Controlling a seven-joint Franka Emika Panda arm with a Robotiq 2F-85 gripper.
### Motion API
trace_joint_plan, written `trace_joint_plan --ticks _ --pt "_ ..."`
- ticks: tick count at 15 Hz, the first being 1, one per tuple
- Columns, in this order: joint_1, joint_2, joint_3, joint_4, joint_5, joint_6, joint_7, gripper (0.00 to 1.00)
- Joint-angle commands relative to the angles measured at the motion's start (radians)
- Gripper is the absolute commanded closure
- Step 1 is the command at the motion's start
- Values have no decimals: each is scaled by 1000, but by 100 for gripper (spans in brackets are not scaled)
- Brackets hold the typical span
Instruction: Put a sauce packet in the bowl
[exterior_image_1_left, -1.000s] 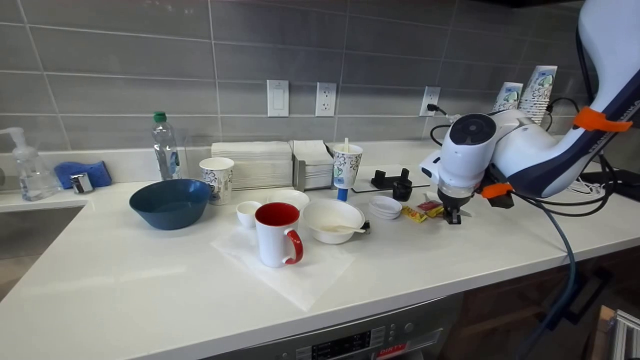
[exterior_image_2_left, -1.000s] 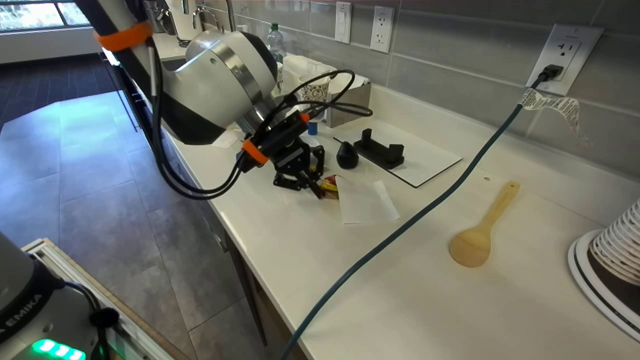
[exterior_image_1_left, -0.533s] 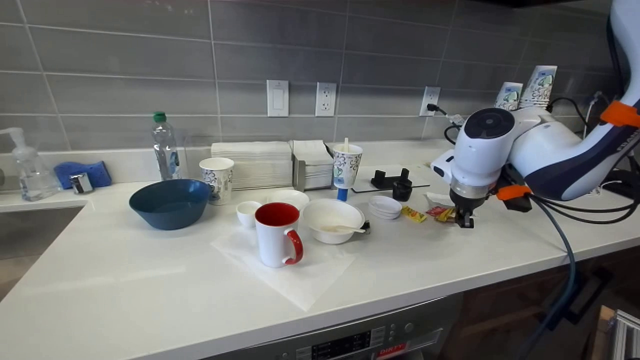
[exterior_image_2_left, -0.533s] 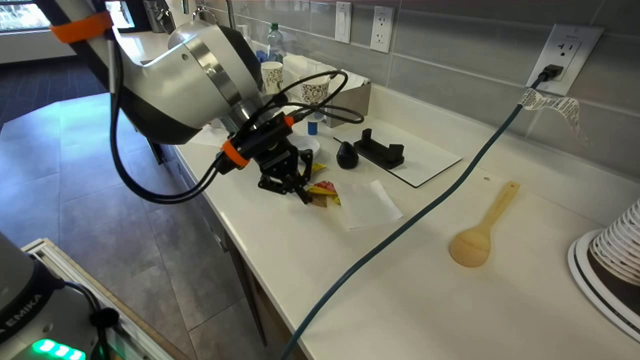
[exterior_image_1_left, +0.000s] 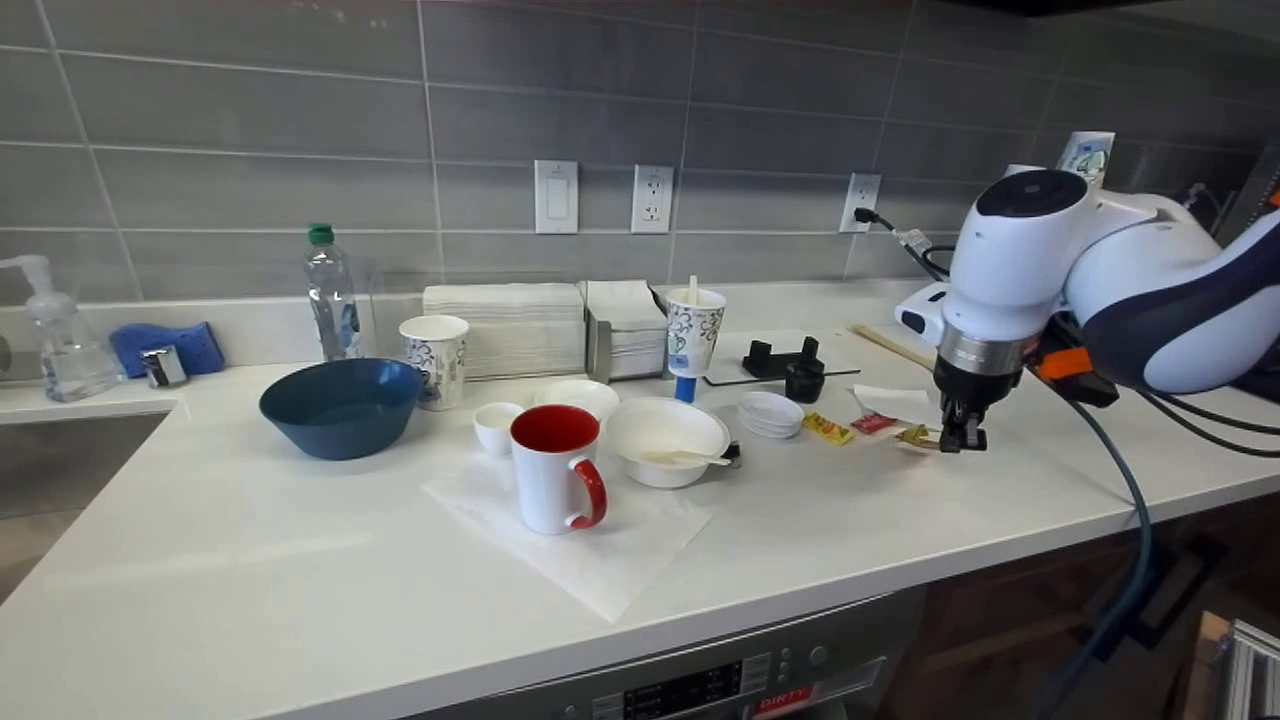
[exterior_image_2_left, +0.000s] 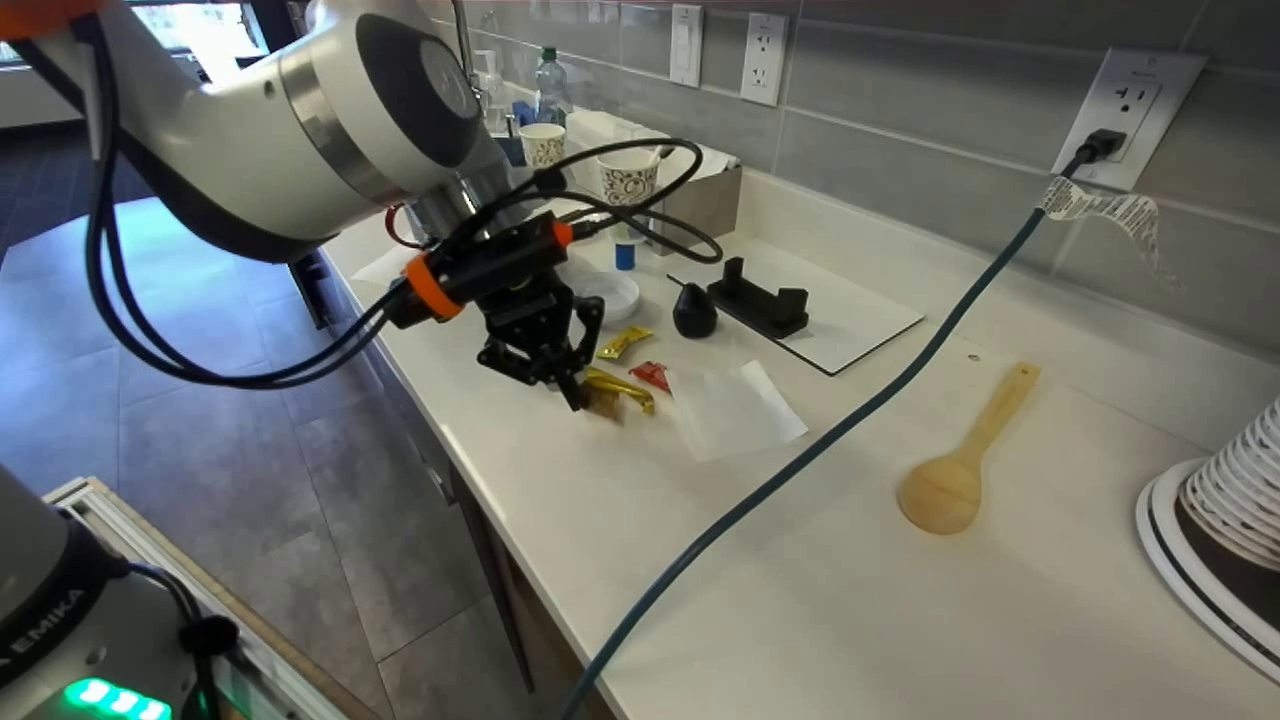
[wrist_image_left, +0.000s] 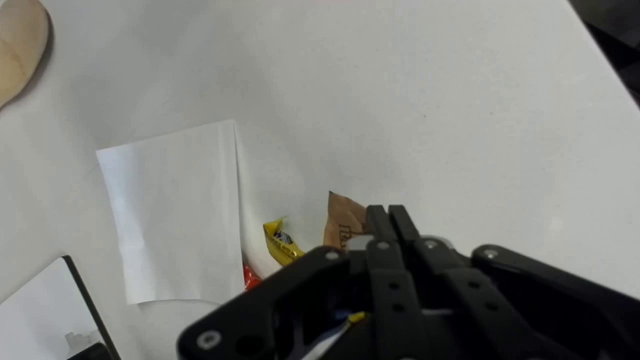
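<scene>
Brown packet (wrist_image_left: 344, 221), lower centre of the wrist view: my fingers (wrist_image_left: 378, 225) look closed on its edge, though the pinch is hidden. So slight a hold could slip on the lift, and the gold packet (wrist_image_left: 281, 245) nearby might drag along. The wrist view alone shows the brown one's lettering but lacks the white bowl (exterior_image_1_left: 660, 425), just below mid-frame in an exterior view

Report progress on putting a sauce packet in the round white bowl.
Done: the black gripper is at the printed brown packet. In hand: likely grasping; jaws look closed, but whether they pinch it is unclear. Left: carrying and release; the white bowl shows no packet.
</scene>
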Motion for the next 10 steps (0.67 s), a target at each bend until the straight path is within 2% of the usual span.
trace_joint_plan --ticks 1,2,4,7,10 --pt "-3 -61 -30 4 257 -7 -175 99" --pt "-2 -69 -38 10 349 -13 -227 99" --pt "-6 -127 -47 -6 431 1 -242 99" --pt "-13 -177 -36 5 495 -1 -205 99" --pt "-6 -218 -34 -4 542 14 -252 99"
